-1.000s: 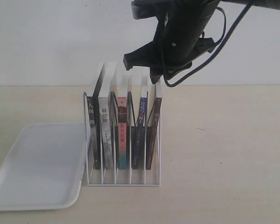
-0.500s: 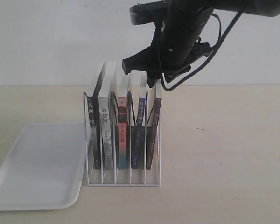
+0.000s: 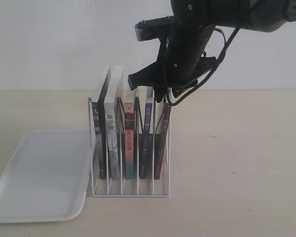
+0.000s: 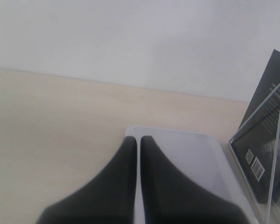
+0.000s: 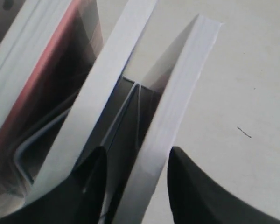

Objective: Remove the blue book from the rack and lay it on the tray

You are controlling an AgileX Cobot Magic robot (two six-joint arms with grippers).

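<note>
The white wire rack (image 3: 130,193) holds several upright books. The blue book (image 3: 147,123) stands fourth from the left, and a dark maroon-brown book (image 3: 160,140) fills the last slot beside it. My right gripper (image 3: 149,88) hangs open just over the tops of these two. In the right wrist view its jaws (image 5: 137,151) straddle the white page edge of the outermost book (image 5: 177,93). One finger (image 5: 91,182) overlaps the blue book's page edge (image 5: 114,84). Nothing is gripped. The white tray (image 3: 39,173) lies left of the rack. My left gripper (image 4: 137,140) is shut short of the tray.
Left of the blue book stand a red-spined book (image 3: 129,133), a grey one (image 3: 111,143) and a black one (image 3: 99,138). The left wrist view shows the rack's wire end (image 4: 275,140) beside the tray. Bare wooden tabletop (image 3: 237,158) spreads right of the rack.
My right gripper has come down from above the rack to the level of the book tops, shifting slightly left. The blue book's top has leaned slightly left; the rack and tray have not moved.
</note>
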